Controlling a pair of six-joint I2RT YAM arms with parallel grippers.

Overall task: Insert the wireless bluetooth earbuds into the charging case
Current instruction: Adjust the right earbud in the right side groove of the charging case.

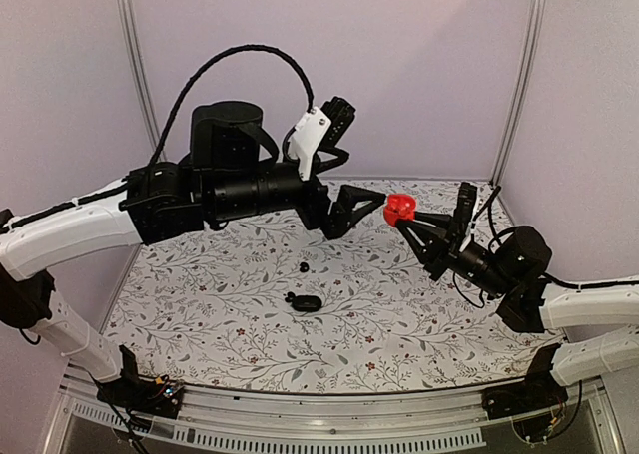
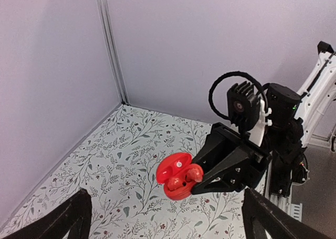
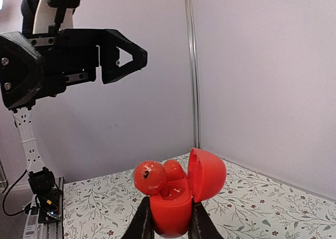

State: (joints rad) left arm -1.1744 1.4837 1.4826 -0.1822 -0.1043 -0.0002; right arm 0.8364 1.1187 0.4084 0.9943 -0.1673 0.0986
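Red case (image 3: 170, 212): hinged shell with its lid open, held aloft over the counter (image 1: 200, 314), toward 2 o'clock of the counter's middle in the top view.

Right jaws: clenched on the lower shell from both sides. The open mouth faces up and toward the left arm (image 1: 250, 190), presumably so the wells are steady and reachable.

Red buds (image 3: 149, 177): two, both in the case. One sits low beside the lid. The other stands proud of its well, domed end up, and is likely not fully seated.

Left jaws: released, spread wide and holding nothing. They hang at 9 o'clock of the case, near it but apart, a stance that gives the buds room.

Black oval (image 1: 306, 302): lies near the counter's middle. One black bead (image 1: 303, 266) lies apart at 12 o'clock of it, and a second speck sits just beside it at 10 o'clock. All are too small to identify, and neither arm is near them.

Status, judged: insertion is nearly done. The proud bud may want a press before the lid shuts.

Risk, judged: a nudge could tip that bud out, with a fall to the counter.
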